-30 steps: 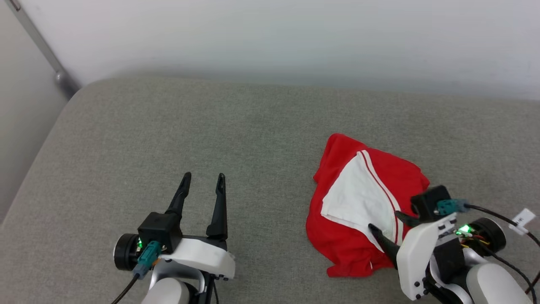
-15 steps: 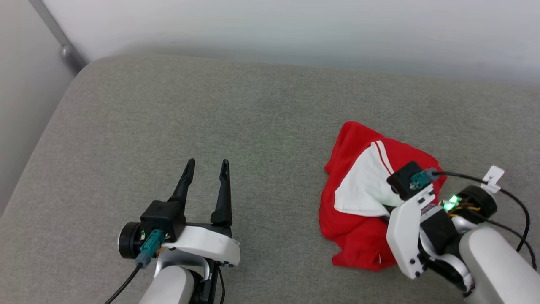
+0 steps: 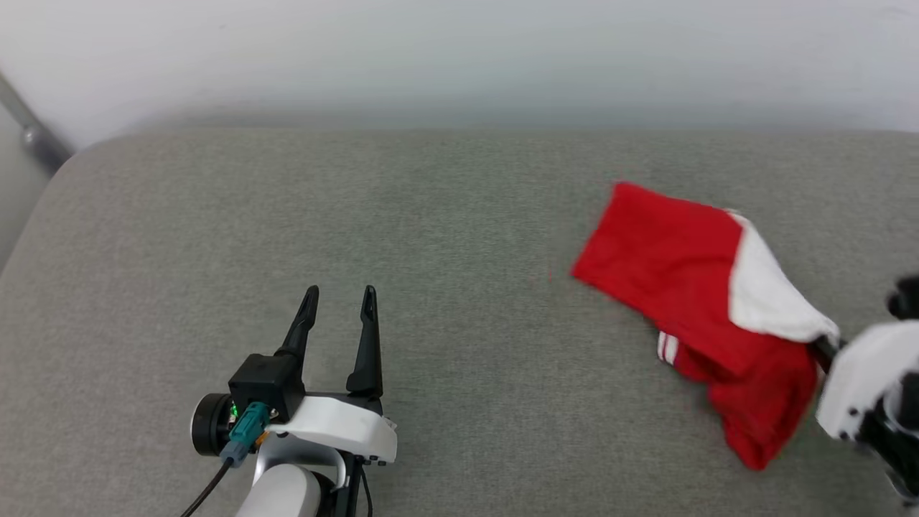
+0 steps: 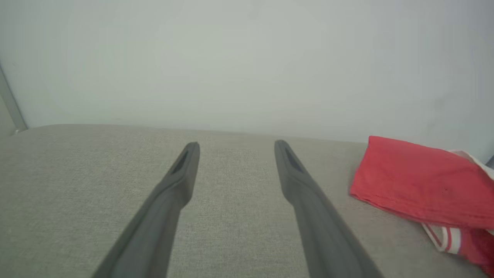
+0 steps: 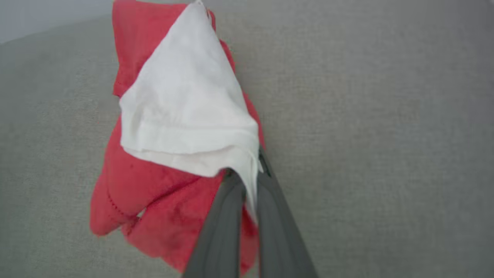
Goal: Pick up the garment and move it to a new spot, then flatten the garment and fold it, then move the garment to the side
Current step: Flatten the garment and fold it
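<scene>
- Head view puts the garment (image 3: 668, 273) out at 3 o'clock, strung from the right tool (image 3: 826, 346) down at 4 o'clock by the frame edge.
- Right wrist view settles the grip: that tool is clenched on the hem of the white sleeve (image 5: 185, 112), and the red body hangs bunched off toward 10 o'clock from the tips.
- Left tool (image 3: 337, 294) waits at 7 o'clock, fingers spread with nothing between them, well apart from the cloth.
- Whether the low red end clears the grey padded surface (image 3: 431, 215) or brushes it, I cannot tell.
- Risk one: the pinch takes only a thin sleeve edge and the whole shirt hangs from it. A quick swing could pull the hem free and drop the shirt short of its new spot.
- Risk two: if the trailing end drags on that rough weave, friction tugs against the grip and rolls the shirt tighter, which would make flattening harder.
- Risk three: held by one sleeve, it will likely land in a heap.
- Against a second ago, the right tool's fingers stood apart over a crumpled pile with the sleeve lying on top. Now they are shut and the pile is drawn out into a long drape.
- The whole picture has shifted too, so the camera has moved. The left tool looks as spread as it was.
</scene>
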`<state>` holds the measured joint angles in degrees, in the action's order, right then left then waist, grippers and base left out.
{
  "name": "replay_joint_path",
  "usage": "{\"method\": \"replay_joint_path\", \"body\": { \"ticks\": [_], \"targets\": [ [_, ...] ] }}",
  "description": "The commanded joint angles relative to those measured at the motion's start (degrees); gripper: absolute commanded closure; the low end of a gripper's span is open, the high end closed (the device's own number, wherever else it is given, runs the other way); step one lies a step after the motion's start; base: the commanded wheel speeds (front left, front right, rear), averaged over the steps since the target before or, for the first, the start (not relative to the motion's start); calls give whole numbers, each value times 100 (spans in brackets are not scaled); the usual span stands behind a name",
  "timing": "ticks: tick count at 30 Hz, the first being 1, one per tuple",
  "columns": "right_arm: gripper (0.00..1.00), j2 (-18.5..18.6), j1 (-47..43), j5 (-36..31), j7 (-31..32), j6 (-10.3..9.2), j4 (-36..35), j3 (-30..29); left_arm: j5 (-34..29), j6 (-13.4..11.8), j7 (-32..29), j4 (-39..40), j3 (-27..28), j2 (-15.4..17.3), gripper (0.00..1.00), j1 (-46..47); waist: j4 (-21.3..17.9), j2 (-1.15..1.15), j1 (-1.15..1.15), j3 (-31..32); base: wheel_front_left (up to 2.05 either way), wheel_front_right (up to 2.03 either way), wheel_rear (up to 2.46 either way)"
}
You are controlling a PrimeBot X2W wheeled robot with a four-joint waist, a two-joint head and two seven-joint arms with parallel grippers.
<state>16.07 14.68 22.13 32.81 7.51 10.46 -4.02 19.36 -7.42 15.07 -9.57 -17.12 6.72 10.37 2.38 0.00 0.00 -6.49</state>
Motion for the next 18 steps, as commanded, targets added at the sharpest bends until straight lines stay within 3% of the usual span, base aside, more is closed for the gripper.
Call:
{"method": "replay_joint_path", "body": {
  "ticks": [1, 3, 4, 5, 7, 8, 12, 18],
  "targets": [
    [100, -86, -162, -10, -22, -4, 73, -223, -20, 23, 15, -13, -8, 7, 0, -42, -100, 0, 0, 20, 0, 0, 0],
    [100, -428, -562, -17, -145, -4, 316, -1031, -45, 22, 14, -51, 7, 24, 0, -31, -204, 0, 0, 19, 0, 0, 0],
    [91, -541, -675, -4, -204, -3, 389, -1253, -34, 31, 14, -63, 9, 25, 0, -37, -233, 0, 0, 21, 0, 0, 0],
    [74, -630, -778, -32, -273, -3, 460, -1447, -38, 25, 14, -66, 16, 31, 0, -45, -258, 0, 0, 25, 0, 0, 0],
    [57, -808, -953, -67, -378, -3, 602, -1719, -48, 4, 14, -64, 21, 34, 0, -62, -305, 0, 0, 28, 0, 0, 0],
    [0, -865, -1010, -97, -455, -3, 643, -1797, -43, 2, 14, -73, 25, 46, 0, -86, -325, 0, 0, 44, 0, 0, 0],
    [0, -1009, -1147, -167, -806, -3, 660, -1899, -18, -10, 14, -73, 45, 73, 0, -115, -374, 0, 0, 64, 0, 0, 0],
    [0, -1130, -1350, -466, -2209, -3, 234, -1929, 26, -53, 4, -88, 72, 133, 0, -257, -445, 0, 0, 229, 0, 0, 0]
  ]
}}
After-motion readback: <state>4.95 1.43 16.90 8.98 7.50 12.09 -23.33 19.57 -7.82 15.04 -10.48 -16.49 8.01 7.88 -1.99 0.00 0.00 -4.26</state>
